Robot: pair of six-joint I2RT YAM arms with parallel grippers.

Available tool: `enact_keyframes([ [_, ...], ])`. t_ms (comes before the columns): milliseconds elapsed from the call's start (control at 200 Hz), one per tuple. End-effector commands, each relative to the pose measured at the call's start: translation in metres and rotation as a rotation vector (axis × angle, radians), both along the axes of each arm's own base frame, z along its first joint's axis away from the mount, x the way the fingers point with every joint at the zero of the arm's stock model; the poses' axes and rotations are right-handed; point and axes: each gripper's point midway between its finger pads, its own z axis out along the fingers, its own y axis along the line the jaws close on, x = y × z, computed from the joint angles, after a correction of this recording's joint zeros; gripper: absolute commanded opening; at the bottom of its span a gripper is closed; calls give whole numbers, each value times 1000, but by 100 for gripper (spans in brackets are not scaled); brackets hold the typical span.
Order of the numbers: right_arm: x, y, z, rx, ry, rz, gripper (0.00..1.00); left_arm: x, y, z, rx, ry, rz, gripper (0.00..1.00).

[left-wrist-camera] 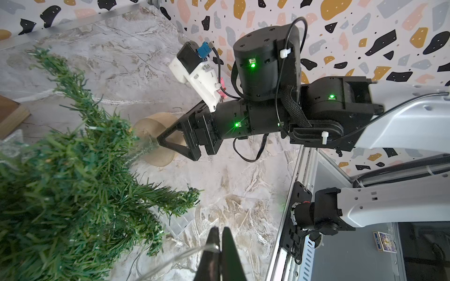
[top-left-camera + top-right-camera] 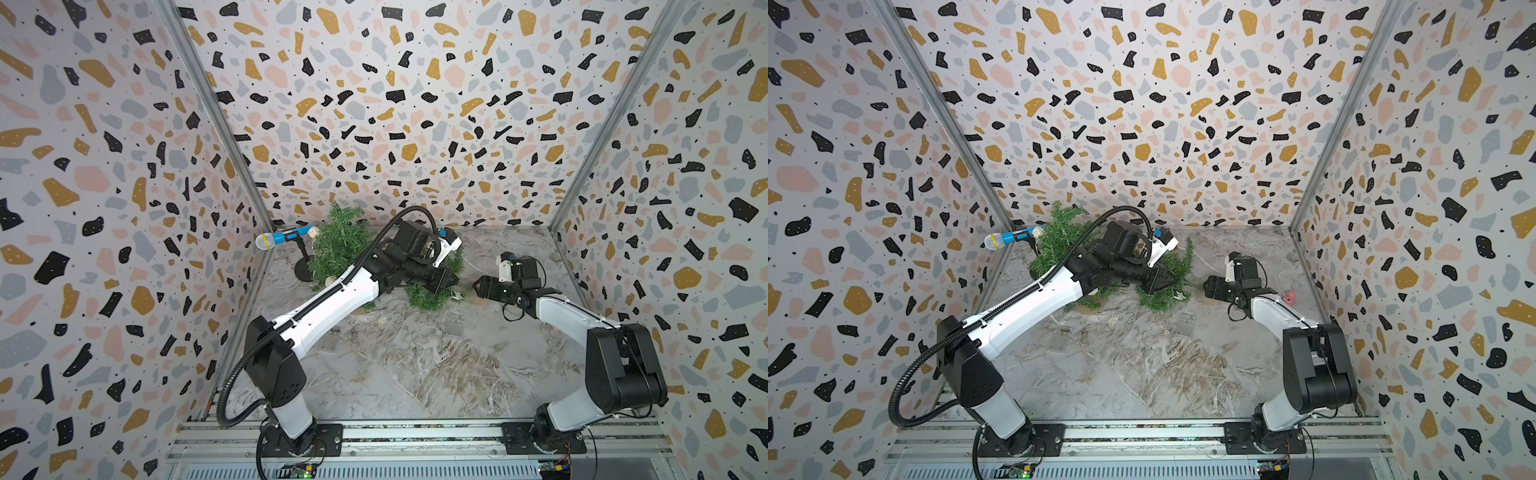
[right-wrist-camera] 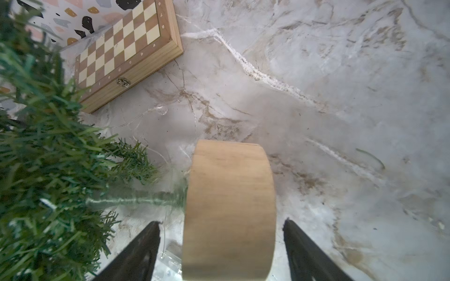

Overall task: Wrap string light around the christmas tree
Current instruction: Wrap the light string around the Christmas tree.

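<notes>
The tree (image 2: pixel 336 249) lies on its side on the tabletop (image 2: pixel 415 374), and my left arm (image 2: pixel 332 303) reaches across it in both top views. My left jaws are clenched tight beside its lower branches. In the left wrist view the clear wire of the string light (image 1: pixel 181 256) comes in from the tree's side and is pinched between them. More of that wire lies loose on the tabletop by the tree. In the right wrist view a thin strand with one small clear bulb (image 3: pixel 162 110) sits just off the branches, between the tree and a chessboard (image 3: pixel 126 48). Whether any turn goes around the branches I cannot tell.

The tree's trunk (image 3: pixel 136 198) ends in a round wooden base (image 3: pixel 229 206), which stands on edge. My right arm (image 2: pixel 569 316) comes at the tree from that end. My right jaws are spread wide, one on each side of the base, with a gap showing on both sides, so they grip nothing. In the left wrist view the same base sits right at the tips of the right jaws.

A blue toy microphone (image 2: pixel 284 239) on a black stand is just beside the tree, on the side away from my right arm
</notes>
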Motion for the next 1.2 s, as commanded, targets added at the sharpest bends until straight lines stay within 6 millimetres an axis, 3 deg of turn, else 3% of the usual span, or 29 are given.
enact_keyframes([
  [0, 6, 1, 7, 37, -9, -9, 79, -2, -3, 9, -33, -19, -18, 0],
  [325, 7, -4, -9, 140, 21, -34, 65, -3, -3, 7, -31, -14, -20, 0],
  [671, -3, -14, -19, 294, 41, -58, 39, -3, -3, 6, -31, -12, -20, 0],
  [866, -15, -18, -25, 411, 61, -73, 35, -3, -3, 7, -31, -9, -19, 0],
  [1056, -37, -37, -42, 607, 108, -198, 31, -6, -3, 6, -31, 0, -27, 0],
  [1196, -39, -38, -45, 612, 124, -237, 30, -12, -1, -2, -19, 21, -38, 0],
])
